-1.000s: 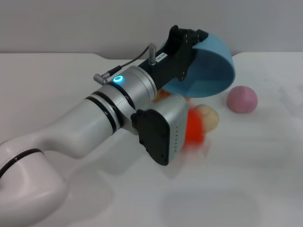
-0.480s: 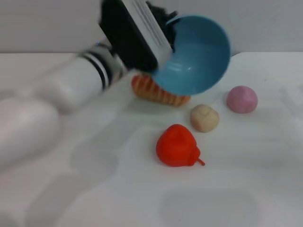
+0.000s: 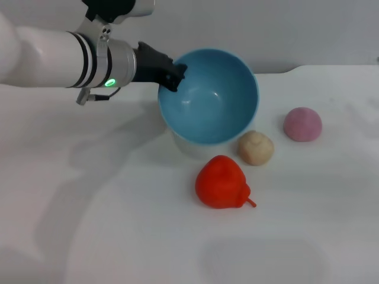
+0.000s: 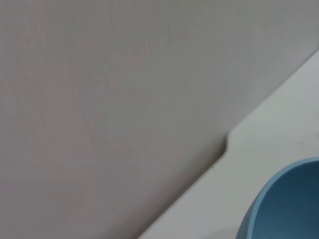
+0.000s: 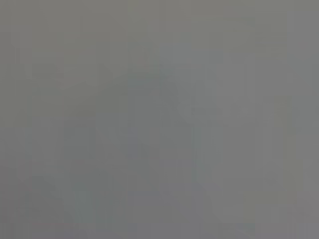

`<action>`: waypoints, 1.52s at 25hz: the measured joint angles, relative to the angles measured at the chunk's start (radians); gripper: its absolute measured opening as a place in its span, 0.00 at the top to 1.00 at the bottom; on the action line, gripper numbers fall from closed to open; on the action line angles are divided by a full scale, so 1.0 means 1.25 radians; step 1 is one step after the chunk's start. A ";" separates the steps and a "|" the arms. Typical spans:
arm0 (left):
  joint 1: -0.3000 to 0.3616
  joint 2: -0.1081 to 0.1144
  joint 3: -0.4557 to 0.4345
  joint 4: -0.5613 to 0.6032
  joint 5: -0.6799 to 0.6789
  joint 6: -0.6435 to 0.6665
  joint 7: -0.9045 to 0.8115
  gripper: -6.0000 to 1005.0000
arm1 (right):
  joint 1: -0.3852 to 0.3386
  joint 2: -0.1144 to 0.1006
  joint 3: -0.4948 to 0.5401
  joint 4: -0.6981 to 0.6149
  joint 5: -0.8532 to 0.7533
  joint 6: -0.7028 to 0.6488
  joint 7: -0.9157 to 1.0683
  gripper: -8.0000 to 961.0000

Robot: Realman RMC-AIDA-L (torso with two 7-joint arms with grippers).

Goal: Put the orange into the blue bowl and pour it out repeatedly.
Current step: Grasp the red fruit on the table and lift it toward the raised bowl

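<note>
The red orange (image 3: pixel 221 182) lies on the white table in the head view, its stem nub pointing right. Behind it the light blue bowl (image 3: pixel 208 96) hangs tilted above the table, its empty inside facing me. My left gripper (image 3: pixel 172 76) is shut on the bowl's left rim, with the arm reaching in from the upper left. A curved piece of the blue bowl (image 4: pixel 284 204) shows in the left wrist view. The right gripper is not in any view.
A beige ball (image 3: pixel 256 147) sits just right of the bowl and behind the orange. A pink ball (image 3: pixel 302 124) lies farther right. The white table (image 3: pixel 118 225) stretches out in front, with its back edge against a grey wall.
The orange fell out of the tipped bowl and came to rest on the table. My left arm has swung back to the left and turned the bowl more upright.
</note>
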 joint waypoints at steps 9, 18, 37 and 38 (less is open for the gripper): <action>-0.024 0.002 -0.090 -0.013 0.006 0.061 -0.061 0.99 | 0.107 -0.033 -0.001 -0.250 -0.592 -0.061 0.503 0.24; -0.046 0.002 -0.089 -0.063 0.006 -0.003 -0.054 0.99 | 0.180 0.036 -0.084 -0.251 -0.715 -0.141 0.527 0.24; -0.042 0.000 -0.068 -0.066 0.026 -0.031 -0.053 1.00 | 0.265 0.057 -0.348 -0.041 -0.576 0.053 0.477 0.30; -0.042 0.000 -0.067 -0.066 0.026 -0.033 -0.053 1.00 | 0.270 0.057 -0.351 -0.030 -0.576 0.060 0.475 0.30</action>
